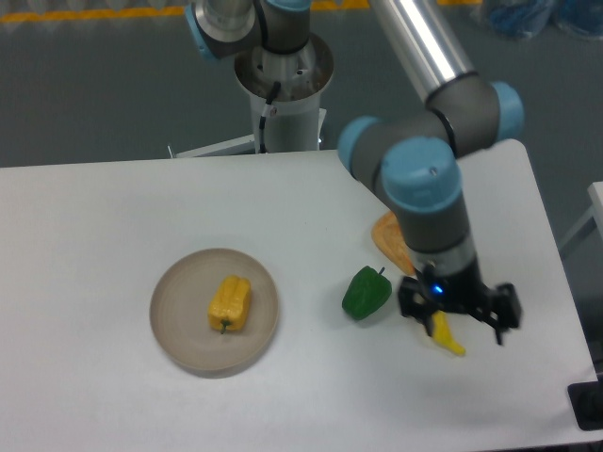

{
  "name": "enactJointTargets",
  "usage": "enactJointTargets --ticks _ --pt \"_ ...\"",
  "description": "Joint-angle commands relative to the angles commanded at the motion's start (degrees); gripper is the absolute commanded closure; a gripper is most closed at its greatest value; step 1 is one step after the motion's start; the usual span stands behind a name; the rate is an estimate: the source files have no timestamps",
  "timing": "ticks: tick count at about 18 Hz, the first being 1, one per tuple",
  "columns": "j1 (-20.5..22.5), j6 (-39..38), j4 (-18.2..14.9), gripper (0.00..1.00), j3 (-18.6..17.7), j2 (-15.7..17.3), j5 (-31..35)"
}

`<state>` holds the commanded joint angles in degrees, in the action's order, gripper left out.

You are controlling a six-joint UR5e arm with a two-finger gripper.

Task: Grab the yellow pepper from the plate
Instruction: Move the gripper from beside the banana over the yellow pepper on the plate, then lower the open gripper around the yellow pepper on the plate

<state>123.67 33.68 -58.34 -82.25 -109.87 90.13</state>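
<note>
Pepper (230, 303) on plate (179, 334), tool (459, 316) well apart.
Tool hangs over the banana (444, 336), beside green pepper (366, 293).

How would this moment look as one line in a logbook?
yellow pepper: on plate, untouched | end effector: over banana, far from plate | holding: nothing
</note>
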Motion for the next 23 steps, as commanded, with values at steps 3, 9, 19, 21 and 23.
enactJointTargets --ticks 3,9,19,21,23 --pt "-0.36 -0.45 -3.1 0.0 -4.13 2.11 -11.88" --pt "-5.45 -4.14 2.6 0.0 -14.32 5.81 -13.93" --pt "-13.09 -7.75 10.44 0.0 -21.02 3.01 -8.4" --pt "-15.03 -7.66 10.88 0.0 -20.67 1.6 -4.98" --pt "-15.91 -7.92 11.23 0.0 -20.49 1.24 -4.52"
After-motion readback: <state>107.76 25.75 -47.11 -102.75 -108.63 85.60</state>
